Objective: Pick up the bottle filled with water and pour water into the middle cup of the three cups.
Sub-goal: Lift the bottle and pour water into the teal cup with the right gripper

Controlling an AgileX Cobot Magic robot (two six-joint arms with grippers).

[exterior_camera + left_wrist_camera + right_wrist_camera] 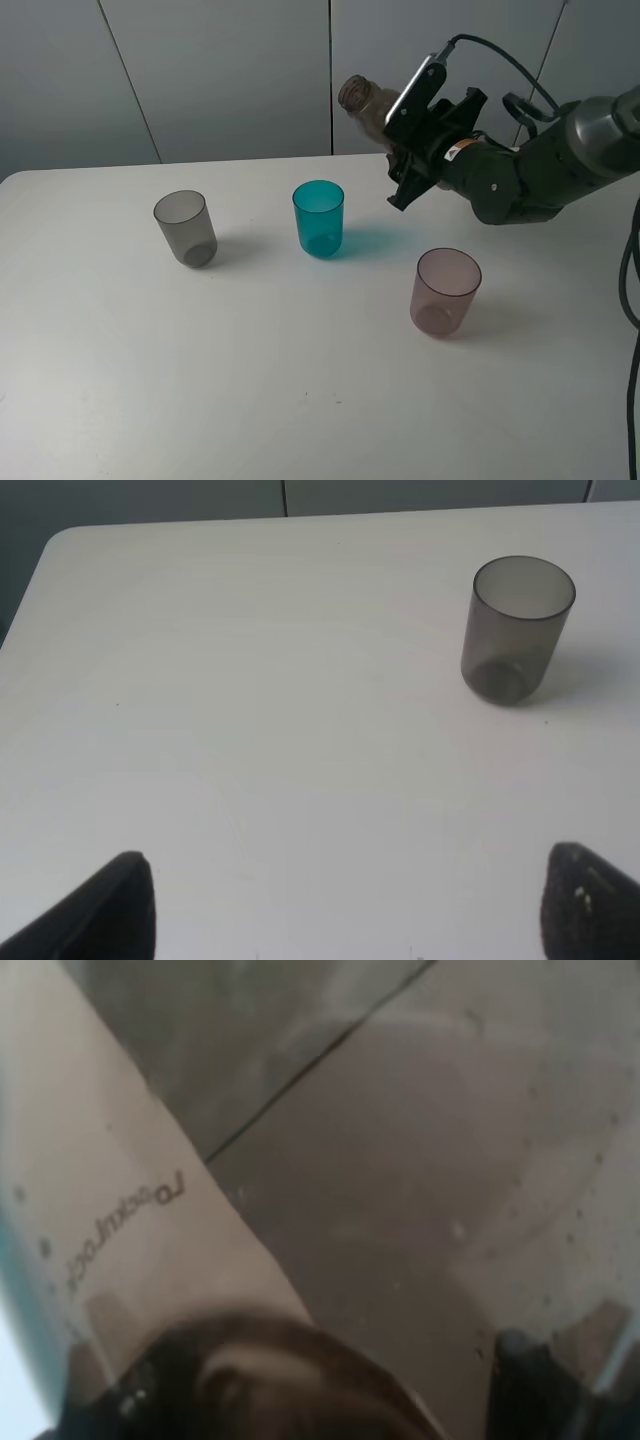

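Pick-up is done: my right tool [408,150] is clamped on the bottle [362,98] and has it up off the worktop [300,400]. The bottle leans over, neck pointing up and toward the left side of the high view. In the right wrist view the bottle [330,1210] fills the frame between the dark pads [250,1380], so the grip looks firm.

The pour looks not yet done: no stream shows, and I cannot tell if there is water in the teal cup [318,218].

The teal cup stands upright between the grey cup [184,227] and the pink cup [446,290], all apart from each other. It sits below and left of my right tool, near it, not touching. The bottle mouth looks short of the rim, though height makes that hard to judge.

My left tool [355,910] is wide open, holding nothing, hovering low near the grey cup [518,630].
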